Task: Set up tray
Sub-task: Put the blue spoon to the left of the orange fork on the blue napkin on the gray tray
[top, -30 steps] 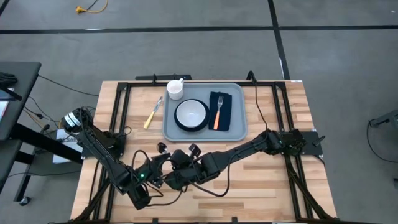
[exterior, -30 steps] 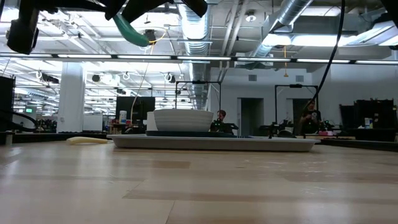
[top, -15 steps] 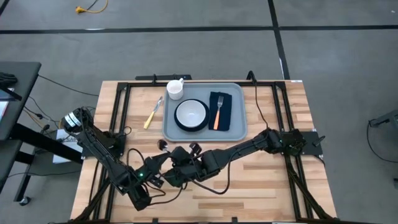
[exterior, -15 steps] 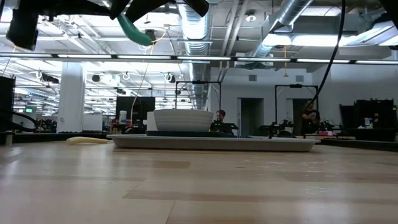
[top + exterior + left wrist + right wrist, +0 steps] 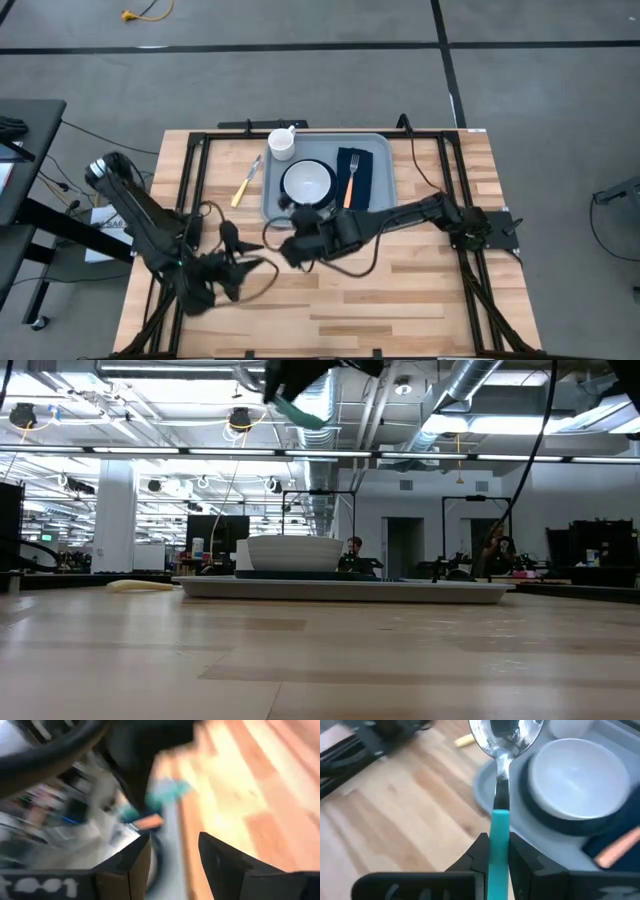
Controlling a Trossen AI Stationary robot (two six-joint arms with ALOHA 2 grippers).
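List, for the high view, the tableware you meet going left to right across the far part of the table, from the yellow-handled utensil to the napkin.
Yellow-handled knife on the bare table → white mug → white bowl on the dark plate → orange-handled fork lying on the navy napkin. All but the knife sit on the tray.

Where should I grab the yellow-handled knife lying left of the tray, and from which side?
Grip the knife by its yellow handle, coming straight down with the open left tool, fingers across its narrow width. It lies flat and diagonal on the table, clear of the tray, so a top approach likely suits best.
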